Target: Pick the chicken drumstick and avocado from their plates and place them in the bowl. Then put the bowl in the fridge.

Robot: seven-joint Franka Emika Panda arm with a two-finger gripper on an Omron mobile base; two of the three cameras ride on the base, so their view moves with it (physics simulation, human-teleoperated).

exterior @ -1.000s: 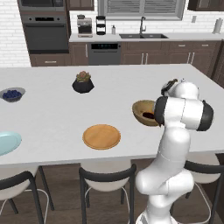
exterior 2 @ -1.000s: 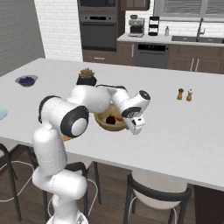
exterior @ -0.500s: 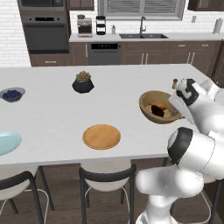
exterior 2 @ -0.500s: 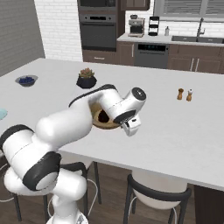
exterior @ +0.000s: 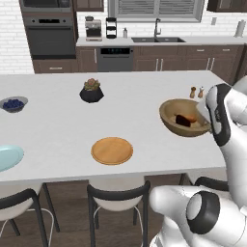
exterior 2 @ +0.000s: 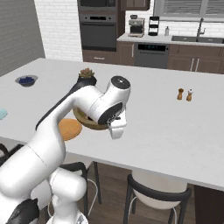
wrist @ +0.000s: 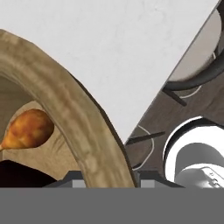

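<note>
My gripper (wrist: 107,177) is shut on the near rim of the wooden bowl (wrist: 74,118), one finger inside and one outside. The chicken drumstick (wrist: 28,129) lies in the bowl beside the dark avocado (wrist: 17,175). From the left base, the bowl (exterior: 185,117) hangs over the counter's right part with the avocado (exterior: 182,120) and drumstick (exterior: 192,118) in it, the gripper (exterior: 205,115) at its right rim. From the right base, my arm hides most of the bowl (exterior 2: 85,119). The wooden plate (exterior: 112,150) and blue plate (exterior: 7,157) are bare. The fridge is out of view.
A small bowl of blueberries (exterior: 13,103) and a dark pot with a succulent (exterior: 91,90) stand on the counter's far side. Salt and pepper shakers (exterior: 197,91) stand just behind the wooden bowl. Stools (exterior: 116,193) line the near edge.
The arm has swung, carrying the bowl by its rim to the right in the left base view. The drumstick and avocado have stayed inside it.
</note>
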